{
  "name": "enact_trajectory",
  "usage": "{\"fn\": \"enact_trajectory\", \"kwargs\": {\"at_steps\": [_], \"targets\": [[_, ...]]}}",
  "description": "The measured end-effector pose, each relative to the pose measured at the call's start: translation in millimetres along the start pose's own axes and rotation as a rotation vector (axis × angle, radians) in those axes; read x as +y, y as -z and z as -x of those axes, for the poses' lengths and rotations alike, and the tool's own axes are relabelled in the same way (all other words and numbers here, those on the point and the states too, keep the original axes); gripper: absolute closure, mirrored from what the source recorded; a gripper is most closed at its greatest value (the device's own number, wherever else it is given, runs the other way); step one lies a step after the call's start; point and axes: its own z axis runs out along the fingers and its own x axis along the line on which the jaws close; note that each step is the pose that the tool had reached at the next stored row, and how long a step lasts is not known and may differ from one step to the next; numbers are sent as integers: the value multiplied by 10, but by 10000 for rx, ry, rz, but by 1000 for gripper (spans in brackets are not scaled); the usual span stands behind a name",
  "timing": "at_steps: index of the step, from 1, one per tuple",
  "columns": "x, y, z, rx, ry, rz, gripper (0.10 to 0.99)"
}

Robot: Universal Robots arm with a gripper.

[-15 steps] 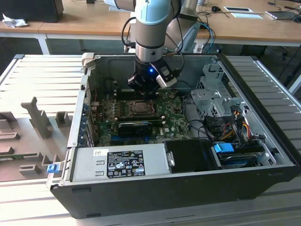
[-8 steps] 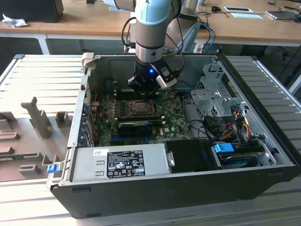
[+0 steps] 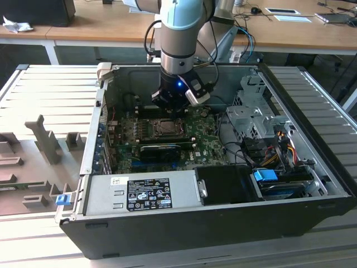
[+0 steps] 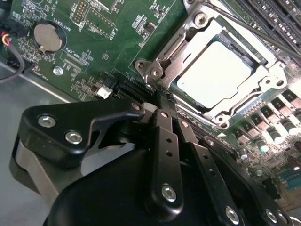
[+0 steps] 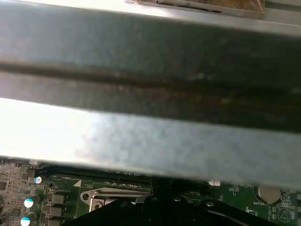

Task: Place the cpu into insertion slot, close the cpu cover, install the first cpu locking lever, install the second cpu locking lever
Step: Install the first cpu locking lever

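**Operator:** The gripper [image 4: 162,101] is sitting low inside the open computer case [image 3: 312,184], and in the second wrist view I am seeing its two black fingers [image 4: 164,141] lying close together with their tips meeting, nothing between them. The tips are pressing right at the corner of the insertion slot [image 4: 155,70], by the hinge bracket.

**Colleague:** Where is the cpu?

**Operator:** The cpu [image 4: 214,77] is lying flat in the socket, its pale metal top showing through the square window of the cpu cover [image 4: 263,87], which is lying down over it. A thin lever rod [image 4: 244,23] is running along the far side of the frame; I cannot tell whether it is latched.

**Colleague:** And from outside?

**Operator:** In the exterior view the gripper [image 3: 174,106] is hanging just above the motherboard [image 3: 125,131], at the edge of the socket [image 3: 166,128]. The black heatsink block [image 3: 162,149] is lying just beside the socket, nearer the camera, and the grey power supply [image 3: 145,192] is standing along the near wall. The coin battery [image 4: 48,37] is showing well apart from the fingertips.
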Motion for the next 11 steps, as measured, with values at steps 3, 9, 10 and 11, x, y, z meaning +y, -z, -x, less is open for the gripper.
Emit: {"fn": "enact_trajectory", "kwargs": {"at_steps": [3,9,10,11], "targets": [[12,98,3,2,0,0,980],[-15,106,0,2,-1,0,980],[-18,106,0,2,0,1,980],[-19,106,-1,2,0,1,980]]}}
